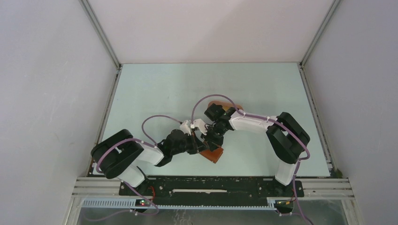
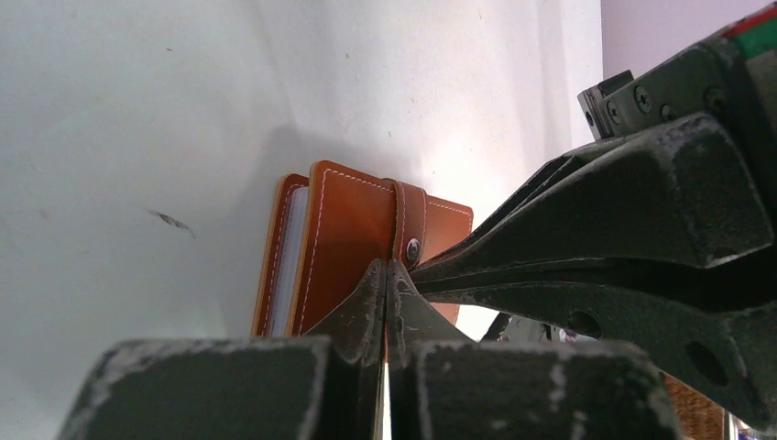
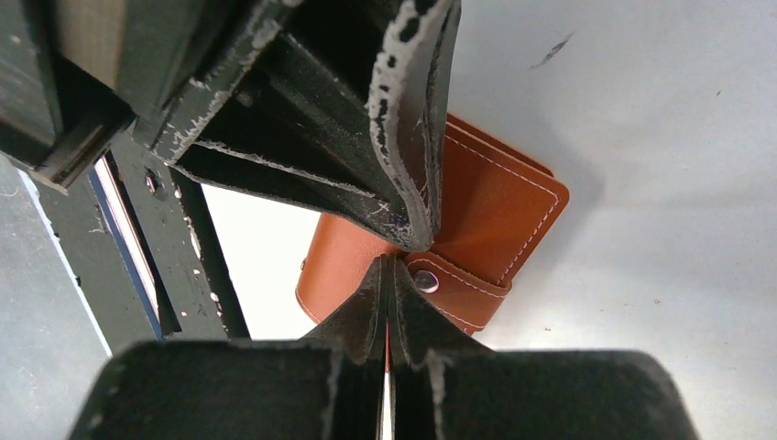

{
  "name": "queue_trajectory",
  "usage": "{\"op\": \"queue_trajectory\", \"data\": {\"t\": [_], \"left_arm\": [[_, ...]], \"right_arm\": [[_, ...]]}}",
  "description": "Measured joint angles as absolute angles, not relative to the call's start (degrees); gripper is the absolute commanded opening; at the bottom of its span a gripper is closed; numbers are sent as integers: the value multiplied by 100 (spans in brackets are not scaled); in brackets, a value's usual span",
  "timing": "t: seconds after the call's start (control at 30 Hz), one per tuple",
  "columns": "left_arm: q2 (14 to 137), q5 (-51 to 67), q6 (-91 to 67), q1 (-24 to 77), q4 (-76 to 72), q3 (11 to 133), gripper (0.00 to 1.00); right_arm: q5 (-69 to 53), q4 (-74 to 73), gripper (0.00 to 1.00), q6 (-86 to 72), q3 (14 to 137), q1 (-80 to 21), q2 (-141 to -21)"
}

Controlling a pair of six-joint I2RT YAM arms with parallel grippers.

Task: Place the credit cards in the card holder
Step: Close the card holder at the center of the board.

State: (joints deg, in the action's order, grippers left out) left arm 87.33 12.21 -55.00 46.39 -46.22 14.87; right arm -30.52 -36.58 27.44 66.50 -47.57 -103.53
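Brown stitched-leather wallet (image 2: 348,238) by the desk's (image 1: 263,84) near edge.
Left gripper (image 2: 388,271) and right gripper (image 3: 388,268), both fully closed, touch its snap tab (image 2: 410,220).

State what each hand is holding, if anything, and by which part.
Cannot be told: the left hand and right hand are both shut, tips meeting at the snap tab of the card holder, with no clear grip showing.

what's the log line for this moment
left gripper: shut, at wallet tab | right gripper: shut, at tab | wallet: folded | cards: not seen
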Motion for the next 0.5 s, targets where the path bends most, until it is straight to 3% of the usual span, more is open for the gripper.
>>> {"op": "queue_trajectory", "data": {"t": [0.27,0.5], "left_arm": [[8661,1216,-5500,4637,-4574,1459,4],[8344,1208,-5487,4639,-4193,1413,15]], "right_arm": [[-3343,-3723,39,2742,6650,-4689,-10350],[-3660,-3861,54,2858,6639,-4604,-10110]]}}
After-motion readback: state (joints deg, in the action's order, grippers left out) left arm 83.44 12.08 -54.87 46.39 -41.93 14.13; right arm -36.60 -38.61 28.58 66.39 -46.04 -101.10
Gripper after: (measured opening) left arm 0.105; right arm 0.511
